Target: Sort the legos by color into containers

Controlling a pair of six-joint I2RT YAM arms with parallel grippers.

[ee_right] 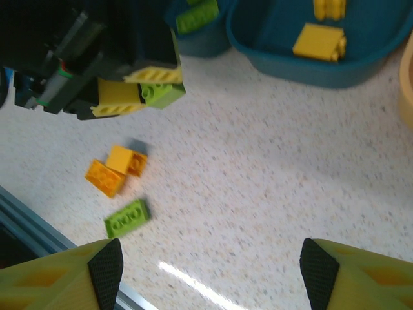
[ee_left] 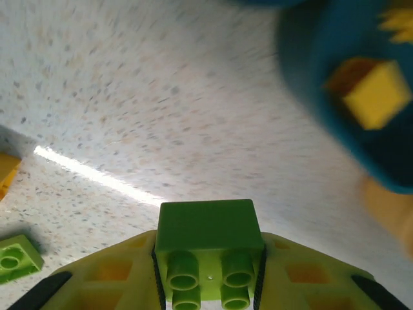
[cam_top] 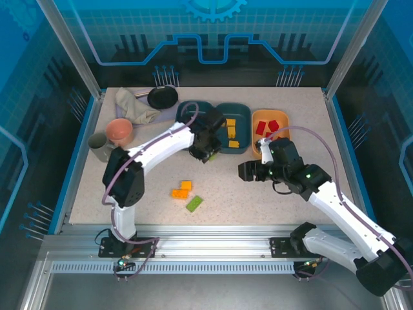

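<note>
so, my left gripper [ee_left: 209,278] is clamped on a green lego [ee_left: 208,226] beside the teal tub [ee_right: 201,42] holding greens, its colour match; my right gripper [ee_right: 213,265] hangs wide open, empty, well aside.

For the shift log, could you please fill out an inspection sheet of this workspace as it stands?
Surface: speckled table, no spills seen.
Job's things: left teal tub holds green, middle teal tub yellow, yellow-orange tub red; orange bricks and loose green brick on the table.
Clutter: black pan, cloth, pink bowl, grey cup.
Grippers: left gripper shut on held green brick; right gripper open, empty.
Cables: lilac cable along each arm.
Surroundings: aluminium frame, blue panels.
</note>
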